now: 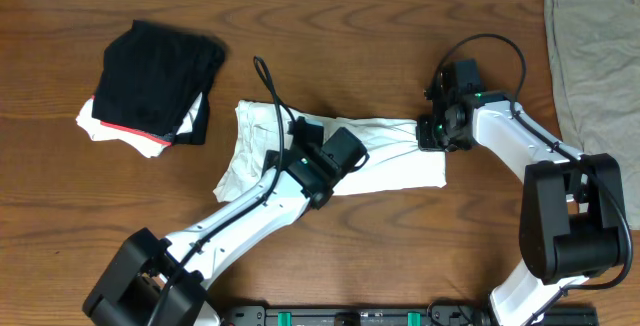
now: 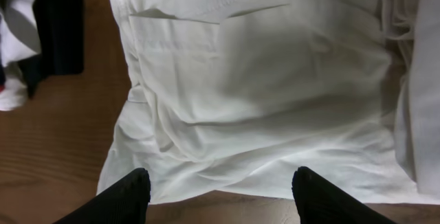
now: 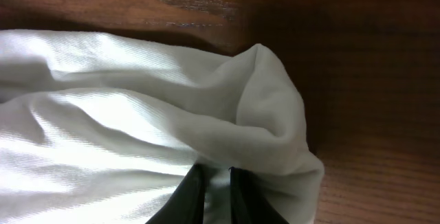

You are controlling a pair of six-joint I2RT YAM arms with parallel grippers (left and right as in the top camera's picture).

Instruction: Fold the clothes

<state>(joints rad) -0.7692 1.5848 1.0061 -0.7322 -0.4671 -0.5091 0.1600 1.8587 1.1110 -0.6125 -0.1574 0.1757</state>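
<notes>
The white T-shirt [image 1: 390, 161] lies partly folded in the middle of the table; its lettering and hem tag are hidden. My left gripper [image 1: 300, 156] is open and empty, its fingertips [image 2: 216, 193] just above the shirt's near edge [image 2: 254, 80]. My right gripper [image 1: 432, 136] is slightly open at the shirt's right end, with no cloth pinched between its fingers [image 3: 218, 183].
A black folded garment with a red edge [image 1: 155, 86] lies on white cloth at the far left, and shows at the left wrist view's top-left [image 2: 58, 25]. A flat olive-grey cloth [image 1: 595, 61] lies at the far right. Bare wooden table [image 1: 100, 216] surrounds the shirt.
</notes>
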